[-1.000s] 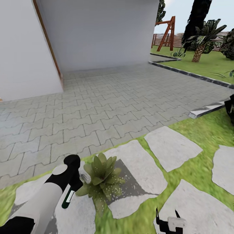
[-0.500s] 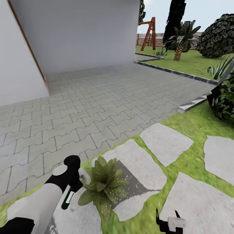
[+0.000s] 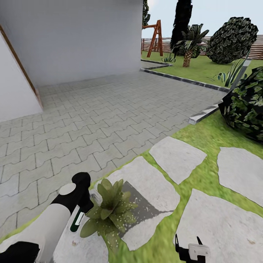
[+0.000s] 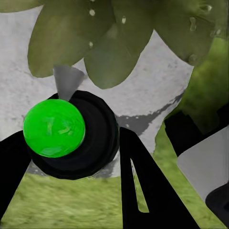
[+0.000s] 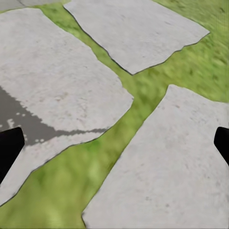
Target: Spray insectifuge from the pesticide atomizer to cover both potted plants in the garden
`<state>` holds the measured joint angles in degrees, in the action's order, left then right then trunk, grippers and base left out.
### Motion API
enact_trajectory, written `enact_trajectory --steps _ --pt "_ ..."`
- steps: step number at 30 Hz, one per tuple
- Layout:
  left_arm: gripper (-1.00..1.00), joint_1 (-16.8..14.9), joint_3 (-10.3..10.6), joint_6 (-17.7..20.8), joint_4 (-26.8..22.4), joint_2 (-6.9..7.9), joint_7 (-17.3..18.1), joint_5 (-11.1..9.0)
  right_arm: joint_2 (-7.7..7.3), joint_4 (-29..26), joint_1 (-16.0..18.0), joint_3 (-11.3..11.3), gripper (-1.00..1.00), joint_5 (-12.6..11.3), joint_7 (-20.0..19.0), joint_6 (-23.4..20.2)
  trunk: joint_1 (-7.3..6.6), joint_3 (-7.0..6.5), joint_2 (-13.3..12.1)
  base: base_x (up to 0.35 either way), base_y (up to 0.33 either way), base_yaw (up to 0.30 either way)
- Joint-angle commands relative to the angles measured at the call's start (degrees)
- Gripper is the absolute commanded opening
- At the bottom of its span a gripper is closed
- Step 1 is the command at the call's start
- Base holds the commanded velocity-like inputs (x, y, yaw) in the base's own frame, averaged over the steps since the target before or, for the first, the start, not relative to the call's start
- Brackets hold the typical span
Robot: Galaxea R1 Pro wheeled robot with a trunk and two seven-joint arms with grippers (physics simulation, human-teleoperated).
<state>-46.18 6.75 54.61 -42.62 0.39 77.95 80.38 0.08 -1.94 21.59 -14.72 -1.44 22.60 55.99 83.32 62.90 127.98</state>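
Note:
My left gripper [image 3: 82, 209] is shut on the pesticide atomizer [image 3: 77, 220], a dark green and white sprayer. Its pale grey nozzle [image 3: 95, 197] points at a potted plant [image 3: 109, 209], a low rosette of pointed green leaves on a stepping stone [image 3: 153, 184]. In the left wrist view the atomizer [image 4: 71, 138] sits between my black fingers [image 4: 143, 191], and its grey nozzle [image 4: 67, 81] almost touches the speckled leaves [image 4: 109, 47]. The other potted plant is out of view. My right gripper [image 3: 187, 244] hangs open and empty at the lower edge, over stones and grass [image 5: 114, 143].
A grey paved patio [image 3: 91, 113] and a white house wall [image 3: 80, 36] lie ahead. A big dark bush [image 3: 246, 106] stands close on the right. Further off are another bush [image 3: 233, 40], a palm [image 3: 188, 47], a wooden swing frame [image 3: 155, 34] and a fence [image 3: 255, 44].
The camera has swung to the right, so the whole scene slid left and the big bush on the right came into view. Both arms keep their pose, with the atomizer still held.

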Motion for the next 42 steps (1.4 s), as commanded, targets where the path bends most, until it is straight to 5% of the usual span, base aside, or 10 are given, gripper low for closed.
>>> enact_trajectory --steps 1,9,19,42 --pt "-1.00 -0.50 0.20 0.58 -0.08 0.05 0.66 0.40 0.01 0.05 0.03 -0.49 1.00 -0.11 0.38 0.09 0.01 0.05 0.02 0.282 0.000 -0.002" --pt "-1.00 -0.16 0.50 0.44 0.05 0.27 0.35 0.53 0.07 0.02 0.03 -0.53 1.00 -0.04 0.34 0.09 0.01 0.05 0.02 0.084 0.000 -0.007" --pt "-1.00 -0.05 0.40 0.41 0.09 0.51 0.19 0.47 0.36 0.08 0.03 -0.49 1.00 -0.05 0.34 0.09 0.01 0.05 0.02 -0.284 0.038 -0.270" --pt "-1.00 -0.37 0.45 0.41 0.70 0.67 0.19 0.53 0.80 0.10 0.03 -0.49 1.00 -0.05 0.34 0.09 0.01 0.05 0.02 -0.088 0.296 -0.120"
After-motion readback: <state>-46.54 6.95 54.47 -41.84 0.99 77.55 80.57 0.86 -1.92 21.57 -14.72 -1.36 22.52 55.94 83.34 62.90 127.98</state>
